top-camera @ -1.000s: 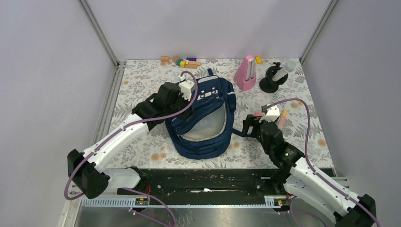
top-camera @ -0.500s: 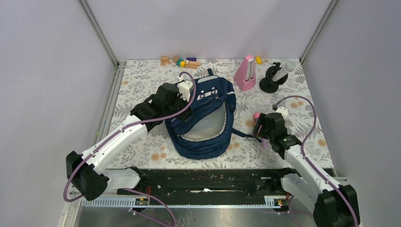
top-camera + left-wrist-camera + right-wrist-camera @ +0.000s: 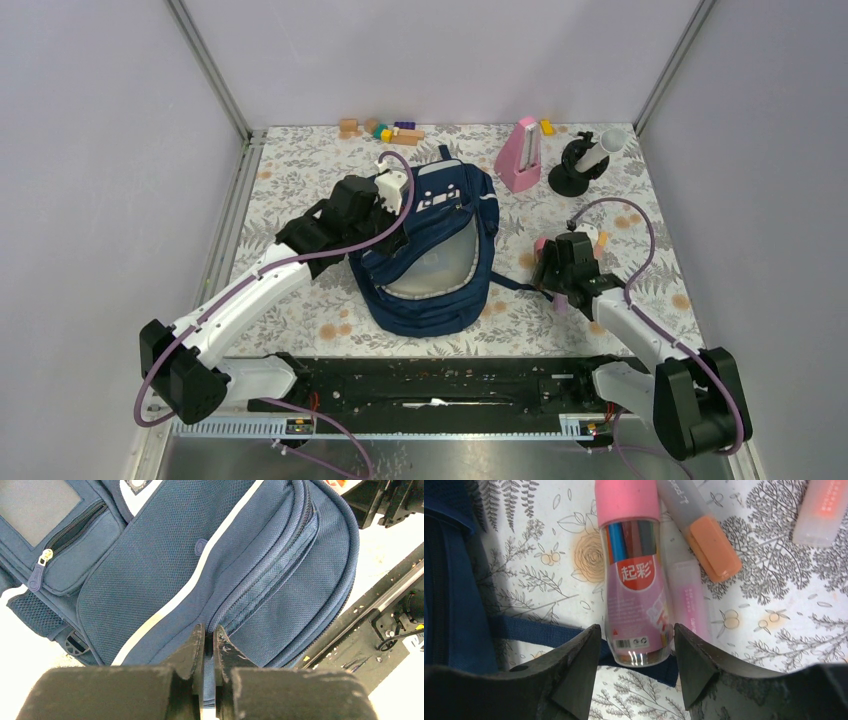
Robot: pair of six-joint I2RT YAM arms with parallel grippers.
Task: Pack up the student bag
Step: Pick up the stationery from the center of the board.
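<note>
My right hand [image 3: 635, 630] is open, one finger on each side of the lower end of a clear pen tube [image 3: 634, 575] with a pink cap, not yet pressing it. The tube is round and lies on a blue strap [image 3: 539, 632]. I think it can roll away as I close, or I can pinch the strap too and drag the student bag [image 3: 440, 300], which lies just left of this hand. A pink highlighter [image 3: 686, 600] touches the tube beside my right finger and may get caught. The tube's red label reads "起彩". The print on the grey marker [image 3: 704, 540] beyond is too cut off to read. My left hand [image 3: 209, 635] is closed, seemingly on the bag's fabric. If that slips, the opening may sag shut.
</note>
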